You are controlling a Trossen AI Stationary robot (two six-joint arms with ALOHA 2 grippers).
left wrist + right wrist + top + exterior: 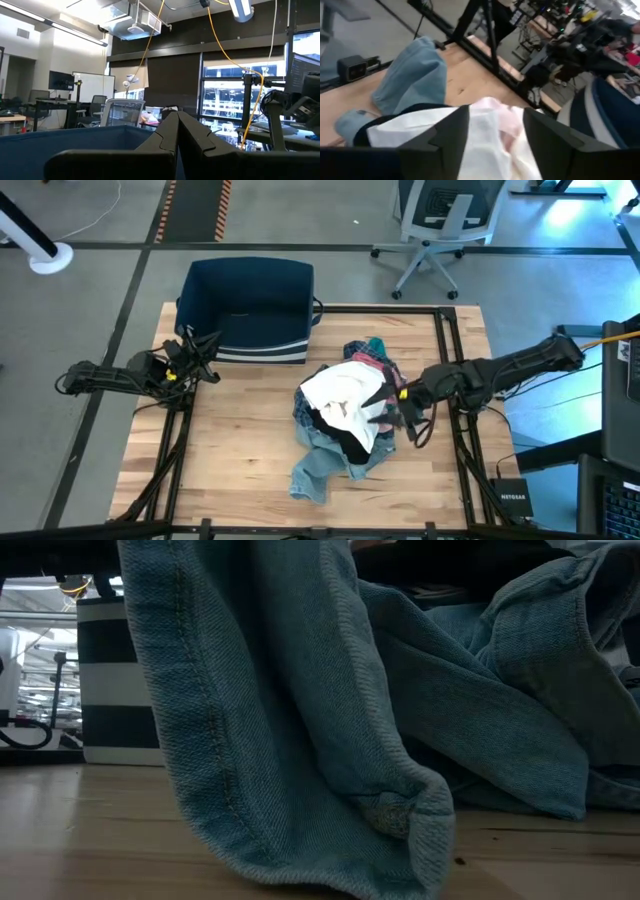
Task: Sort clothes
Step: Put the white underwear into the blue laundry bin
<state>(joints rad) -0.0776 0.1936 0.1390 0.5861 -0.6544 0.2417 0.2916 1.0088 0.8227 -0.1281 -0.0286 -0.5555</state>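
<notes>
Clothes are lying heaped mid-table, soft and floppy, so you are aiming the right gripper, fingers apart over the white shirt, at a bunched fold, while the left gripper is waiting shut beside the bin.

Beside the matt pale wooden table edge, jeans show coarse woven denim; the white shirt looks soft cloth.
</notes>
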